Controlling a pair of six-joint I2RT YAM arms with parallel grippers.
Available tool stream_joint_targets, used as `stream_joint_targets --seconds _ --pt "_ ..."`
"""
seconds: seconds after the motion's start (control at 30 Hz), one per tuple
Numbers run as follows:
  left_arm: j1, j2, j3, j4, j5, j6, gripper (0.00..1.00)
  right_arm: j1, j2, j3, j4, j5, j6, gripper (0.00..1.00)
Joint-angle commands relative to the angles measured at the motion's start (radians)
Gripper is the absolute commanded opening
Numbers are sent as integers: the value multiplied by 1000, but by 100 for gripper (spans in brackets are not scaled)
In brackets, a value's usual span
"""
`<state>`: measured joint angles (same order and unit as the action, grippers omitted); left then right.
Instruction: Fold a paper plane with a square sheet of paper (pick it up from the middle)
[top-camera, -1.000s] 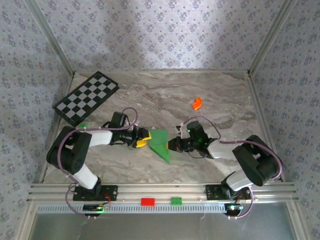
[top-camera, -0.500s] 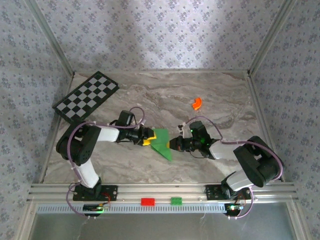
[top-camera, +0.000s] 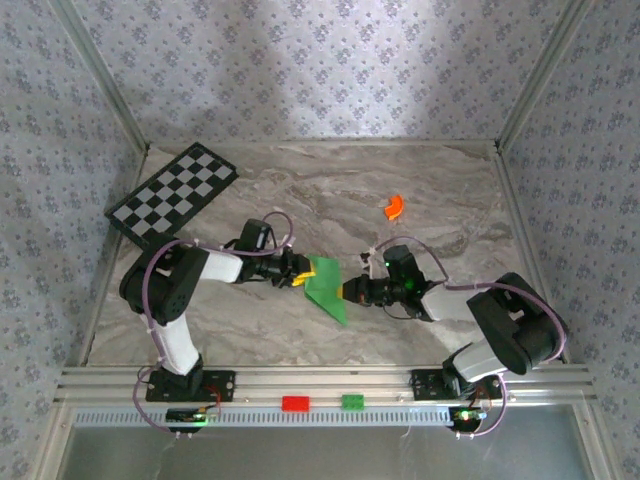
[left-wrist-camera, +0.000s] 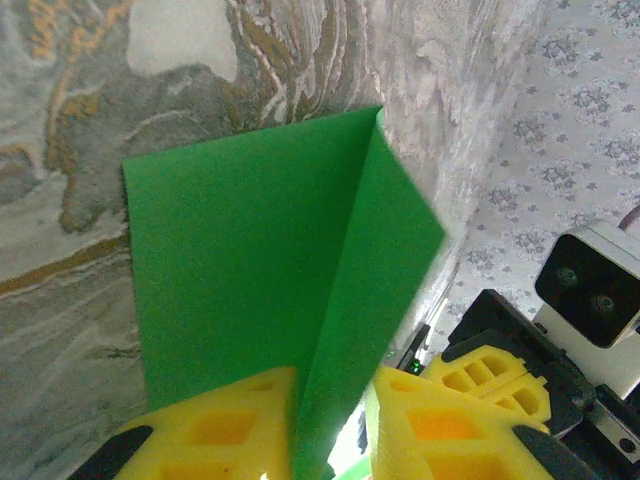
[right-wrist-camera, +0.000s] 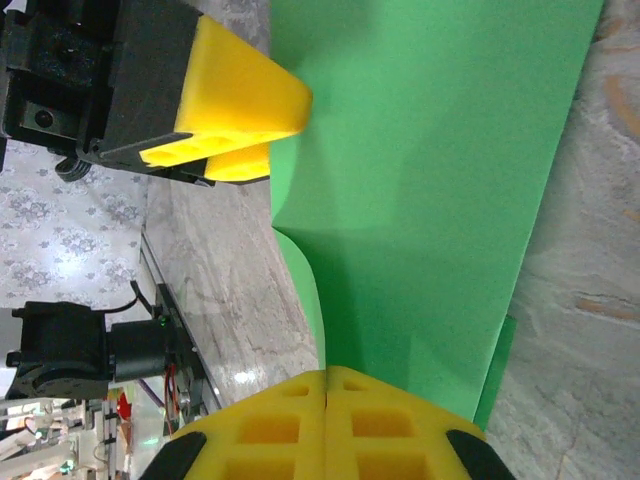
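Square sheet of paper (top-camera: 326, 290) (left-wrist-camera: 230, 270) (right-wrist-camera: 430, 180), folded to a pointed green shape with one flap raised, rests mid-surface (top-camera: 330, 190) between the two arms. Right fingers (top-camera: 348, 291) (right-wrist-camera: 270, 425) pressed together, clamping its right edge. Left fingers (top-camera: 297, 278) (left-wrist-camera: 220, 425) (right-wrist-camera: 240, 95) sit either side of the raised flap at its left edge, gap narrow; cannot tell whether they pinch it.

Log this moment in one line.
stage: mid-fold | green paper: creased, between arms | left jaws: astride one edge | right jaws: shut on opposite edge
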<state>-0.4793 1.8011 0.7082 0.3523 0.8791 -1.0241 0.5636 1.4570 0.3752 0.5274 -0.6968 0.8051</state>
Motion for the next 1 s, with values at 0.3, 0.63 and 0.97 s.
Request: stream_joint_targets --seconds 0.3,0.63,0.97 --pt "-13 -100 -91 110 -160 -99 3 7 -245 84 -571 384 -168 39" --pt "-58 -258 -159 57 -363 -130 3 98 -576 6 -651 808 -128 49" --pt "-77 -220 -96 62 -268 -106 20 207 -612 -70 -463 710 -354 41"
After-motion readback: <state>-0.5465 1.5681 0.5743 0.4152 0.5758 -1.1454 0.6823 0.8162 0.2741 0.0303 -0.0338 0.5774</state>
